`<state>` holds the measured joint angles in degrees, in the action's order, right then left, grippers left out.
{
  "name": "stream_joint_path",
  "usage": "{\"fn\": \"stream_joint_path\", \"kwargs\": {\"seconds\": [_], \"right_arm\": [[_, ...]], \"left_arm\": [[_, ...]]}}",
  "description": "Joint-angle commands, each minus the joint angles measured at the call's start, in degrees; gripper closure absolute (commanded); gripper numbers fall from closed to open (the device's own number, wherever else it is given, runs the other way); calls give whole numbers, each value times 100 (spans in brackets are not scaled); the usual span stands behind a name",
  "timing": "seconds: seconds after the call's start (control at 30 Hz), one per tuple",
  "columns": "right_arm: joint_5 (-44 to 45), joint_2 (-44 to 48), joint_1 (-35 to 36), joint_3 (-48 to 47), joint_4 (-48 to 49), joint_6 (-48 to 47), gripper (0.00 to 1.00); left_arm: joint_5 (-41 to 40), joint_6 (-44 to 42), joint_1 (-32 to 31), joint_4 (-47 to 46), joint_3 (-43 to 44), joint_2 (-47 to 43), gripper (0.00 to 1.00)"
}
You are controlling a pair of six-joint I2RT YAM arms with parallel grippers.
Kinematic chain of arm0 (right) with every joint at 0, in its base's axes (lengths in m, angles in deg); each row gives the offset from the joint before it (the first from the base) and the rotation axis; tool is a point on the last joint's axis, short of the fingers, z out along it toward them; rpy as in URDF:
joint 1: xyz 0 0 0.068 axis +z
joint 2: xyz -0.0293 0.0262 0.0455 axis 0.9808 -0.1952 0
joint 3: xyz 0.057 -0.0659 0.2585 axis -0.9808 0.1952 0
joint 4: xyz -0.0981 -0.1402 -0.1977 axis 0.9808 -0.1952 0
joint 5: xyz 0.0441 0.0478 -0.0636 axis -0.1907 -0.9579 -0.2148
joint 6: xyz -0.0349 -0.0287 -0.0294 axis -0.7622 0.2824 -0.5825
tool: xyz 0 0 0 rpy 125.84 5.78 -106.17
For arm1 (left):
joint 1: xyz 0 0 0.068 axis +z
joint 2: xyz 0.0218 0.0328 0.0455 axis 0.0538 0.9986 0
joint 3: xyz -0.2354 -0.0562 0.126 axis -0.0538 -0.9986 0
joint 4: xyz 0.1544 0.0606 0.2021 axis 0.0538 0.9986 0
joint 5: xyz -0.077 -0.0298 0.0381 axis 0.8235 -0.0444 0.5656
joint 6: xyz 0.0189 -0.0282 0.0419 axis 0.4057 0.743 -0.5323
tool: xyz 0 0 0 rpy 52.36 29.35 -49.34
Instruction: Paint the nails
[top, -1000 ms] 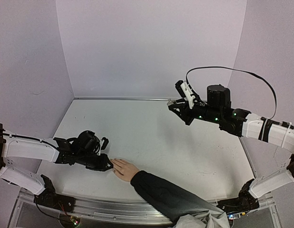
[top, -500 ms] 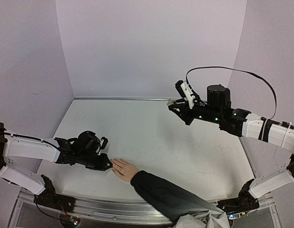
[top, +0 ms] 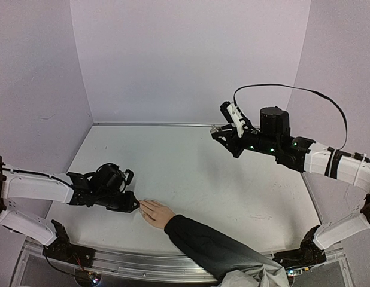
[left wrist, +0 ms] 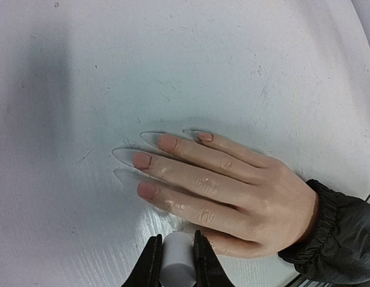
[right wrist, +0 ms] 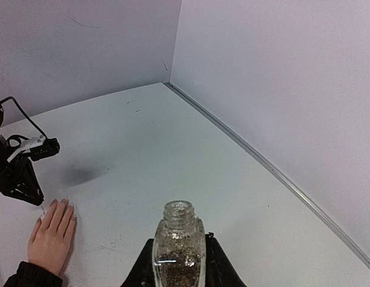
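Observation:
A light-skinned hand (left wrist: 233,185) with a dark sleeve (top: 209,248) lies flat, palm down, on the white table. Its nails (left wrist: 141,160) are pinkish with long clear tips. My left gripper (left wrist: 176,246) is shut on a white cylindrical brush cap (left wrist: 178,263), low over the table just beside the nearest finger. In the top view the left gripper (top: 132,204) sits at the fingertips. My right gripper (right wrist: 178,258) is shut on a small clear glass bottle (right wrist: 177,230) of glittery polish with an open neck. It holds the bottle raised at the far right (top: 220,133).
The hand (right wrist: 53,230) and the left gripper (right wrist: 20,179) also show far off in the right wrist view. Pale walls close the table at the back and sides. A metal strip (right wrist: 281,176) runs along the wall edge.
My left gripper has edged slightly left and away along the fingertips with the cap. The hand and the right arm have not moved.

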<state>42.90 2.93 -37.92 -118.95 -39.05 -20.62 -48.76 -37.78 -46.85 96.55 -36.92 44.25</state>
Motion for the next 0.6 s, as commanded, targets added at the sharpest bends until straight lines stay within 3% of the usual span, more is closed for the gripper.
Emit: {"fn": "stream_joint_path", "kwargs": {"seconds": [0.0,0.57], "right_arm": [[-61,36,23,-213,348,-30,100],[-90,203,30,-92,378,-8,100]], "left_arm": [[-280,28,0,264,252,-369,100],[673,-147,-50,-57,306,-108,100]]}}
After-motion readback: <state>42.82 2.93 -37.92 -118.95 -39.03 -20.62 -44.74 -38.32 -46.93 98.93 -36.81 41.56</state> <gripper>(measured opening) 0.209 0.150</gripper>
